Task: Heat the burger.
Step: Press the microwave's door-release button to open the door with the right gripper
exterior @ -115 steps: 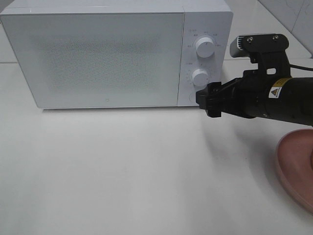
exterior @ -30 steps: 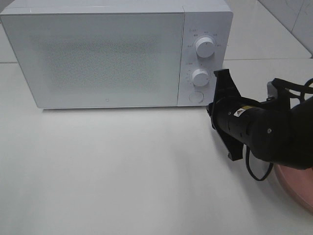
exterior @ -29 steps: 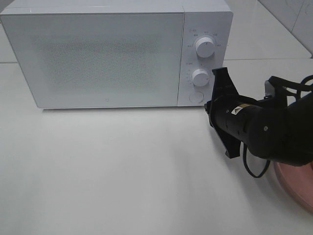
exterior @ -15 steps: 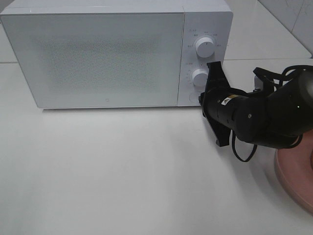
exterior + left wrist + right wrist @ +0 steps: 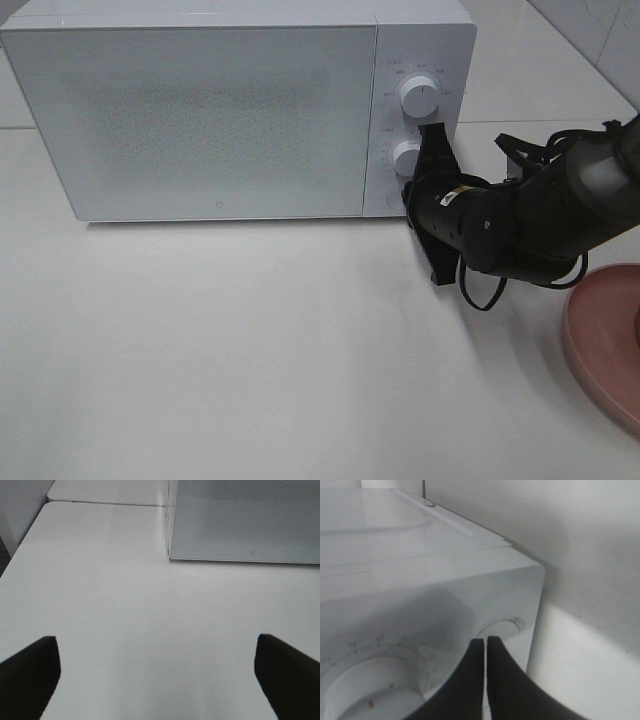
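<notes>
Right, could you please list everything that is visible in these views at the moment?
microwave: one, white, at the back of the table, door closed
knobs: two, white, one above the other on the microwave's control panel
round button: one, white, below the lower knob
plate: one, pink, right edge of the table, partly out of frame
table: one, white, under everything
burger: none in view
right arm: one, black, reaching towards the control panel
cable: one, black, looped under the right arm
right end effector: one, black, shut, near the round button
left end effector: one, black, open, above the table before the microwave
</notes>
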